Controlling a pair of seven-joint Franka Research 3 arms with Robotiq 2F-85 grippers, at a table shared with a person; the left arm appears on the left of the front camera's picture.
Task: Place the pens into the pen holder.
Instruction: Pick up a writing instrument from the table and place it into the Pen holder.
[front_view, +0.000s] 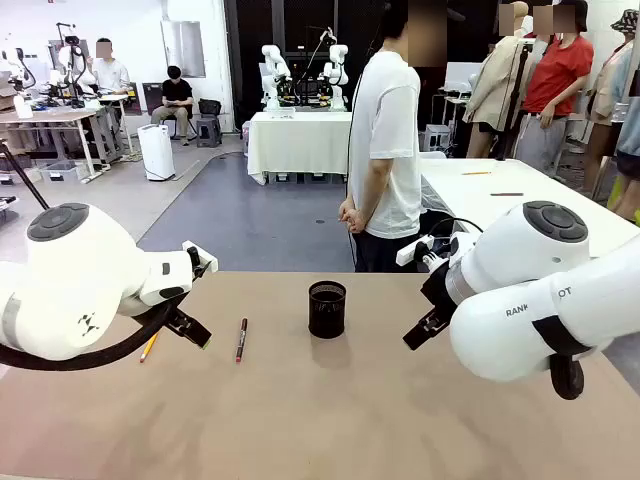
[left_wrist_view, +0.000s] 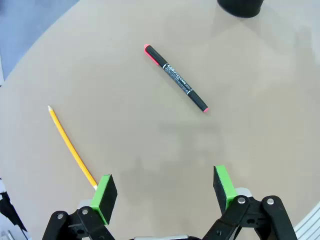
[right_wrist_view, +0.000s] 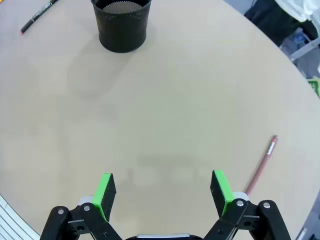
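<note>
The left gripper (left_wrist_view: 164, 189) hangs over the tabletop (front_view: 320, 420) with its jaws spread wide and nothing between them. A yellow pencil (left_wrist_view: 71, 147) lies slantwise ahead of it toward the left edge, its near end running up to the tip of one green pad; I cannot tell whether they touch. A red-and-black marker (left_wrist_view: 176, 78) lies farther ahead, well apart from both fingers, between the pencil and the black mesh pen holder (front_view: 327, 308), which stands upright at mid-width near the far edge. The right gripper (right_wrist_view: 162, 187) is likewise spread and empty, well short of the holder. A dark red pen (right_wrist_view: 262, 165) lies outside its gap, just beside one finger
</note>
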